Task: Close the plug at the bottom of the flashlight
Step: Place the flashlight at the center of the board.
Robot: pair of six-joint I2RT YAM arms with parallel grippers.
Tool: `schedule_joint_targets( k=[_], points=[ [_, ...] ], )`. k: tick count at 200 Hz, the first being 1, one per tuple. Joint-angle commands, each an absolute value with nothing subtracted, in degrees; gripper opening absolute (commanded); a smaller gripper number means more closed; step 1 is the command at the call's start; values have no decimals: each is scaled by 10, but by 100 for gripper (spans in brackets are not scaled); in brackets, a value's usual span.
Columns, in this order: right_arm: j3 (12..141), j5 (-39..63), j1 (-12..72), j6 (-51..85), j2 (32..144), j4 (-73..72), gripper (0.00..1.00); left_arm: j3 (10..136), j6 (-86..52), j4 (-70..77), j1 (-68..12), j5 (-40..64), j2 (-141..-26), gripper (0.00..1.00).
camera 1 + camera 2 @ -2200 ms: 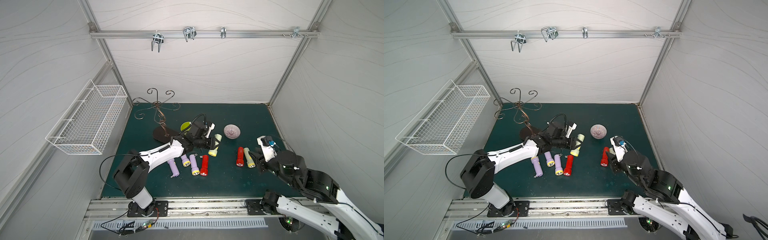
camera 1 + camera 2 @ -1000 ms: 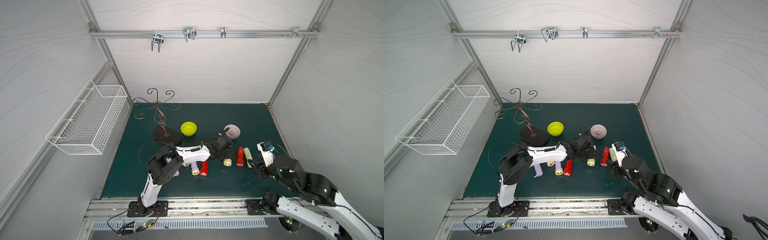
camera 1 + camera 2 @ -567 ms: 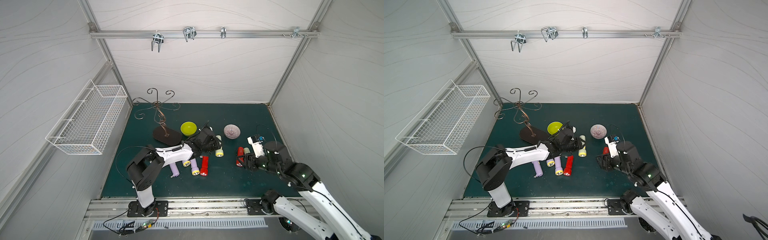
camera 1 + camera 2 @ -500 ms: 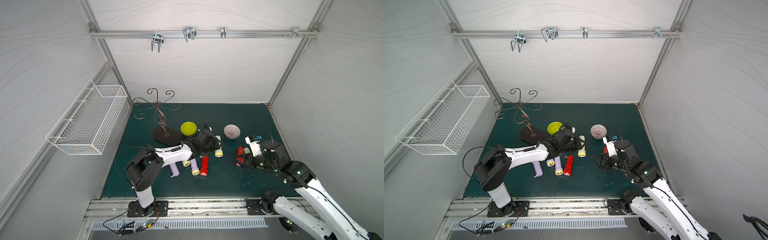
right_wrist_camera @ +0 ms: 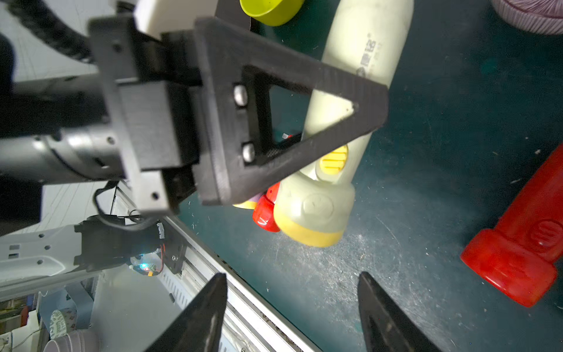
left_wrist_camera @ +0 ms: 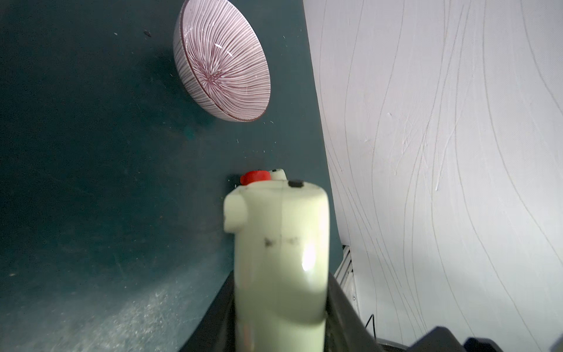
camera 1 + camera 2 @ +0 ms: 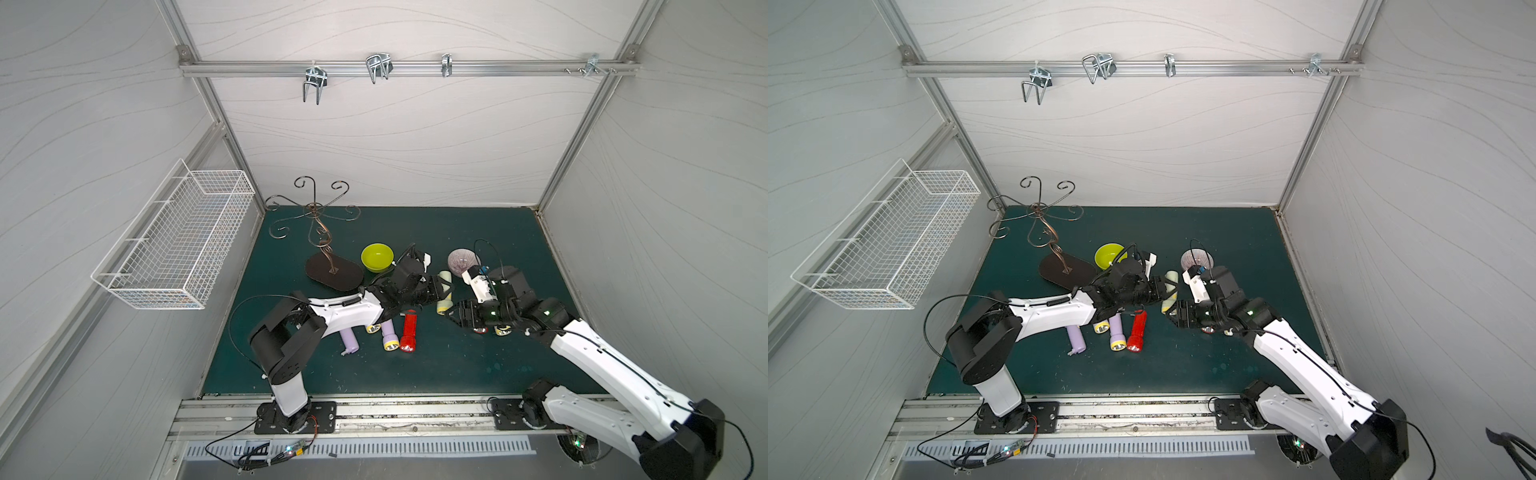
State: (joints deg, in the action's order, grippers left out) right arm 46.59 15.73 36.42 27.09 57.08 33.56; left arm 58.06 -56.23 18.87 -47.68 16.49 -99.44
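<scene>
left gripper (image 5: pixel 359 109): black triangular fingers (image 5: pixel 304 76) clamped across the body of the pale cream plastic flashlight (image 5: pixel 365 39), just beside its yellow slide switch (image 5: pixel 333 160), on the side away from the yellow-rimmed head (image 5: pixel 310 234). right gripper (image 5: pixel 292 307): its two black fingers (image 5: pixel 207 314) spread apart over the scuffed dark green desk (image 5: pixel 426 152), close to that head but not touching. big red plastic flashlight (image 5: pixel 518 240) lies on the desk, untouched. second red flashlight head (image 5: pixel 265 210) partly hidden behind the cream one. lime-green bowl (image 5: pixel 271 10) and purple striped bowl (image 5: pixel 530 15) cut off at the frame edge.
</scene>
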Motion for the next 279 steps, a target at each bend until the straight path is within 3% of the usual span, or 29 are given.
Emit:
schedule_joint_targets(
  k=[1, 61, 92, 132, 141, 153, 160, 163, 166, 243, 279],
  points=[
    [469, 147, 368, 278, 591, 298, 69, 582, -571, 237, -476, 185, -968, 0],
    [472, 129, 363, 286, 636, 249, 68, 561, -584, 275, -476, 194, -953, 0],
    [478, 141, 360, 292, 658, 237, 56, 559, -585, 279, -476, 192, -947, 0],
    [477, 155, 359, 296, 660, 230, 25, 562, -578, 269, -476, 189, -946, 0],
    [478, 157, 359, 295, 657, 233, 17, 561, -577, 269, -476, 189, -946, 11],
    [479, 154, 359, 295, 653, 242, 3, 561, -577, 271, -476, 190, -947, 35],
    [479, 154, 359, 294, 650, 248, 0, 560, -576, 272, -476, 191, -947, 64],
    [479, 154, 359, 294, 649, 251, 0, 560, -575, 272, -476, 192, -947, 92],
    [479, 154, 359, 294, 647, 254, 0, 559, -575, 272, -476, 192, -947, 99],
    [434, 128, 334, 285, 588, 320, 0, 530, -508, 166, -472, 96, -859, 100],
    [396, 113, 312, 282, 600, 328, 0, 541, -465, 35, -470, -35, -783, 100]
  ],
)
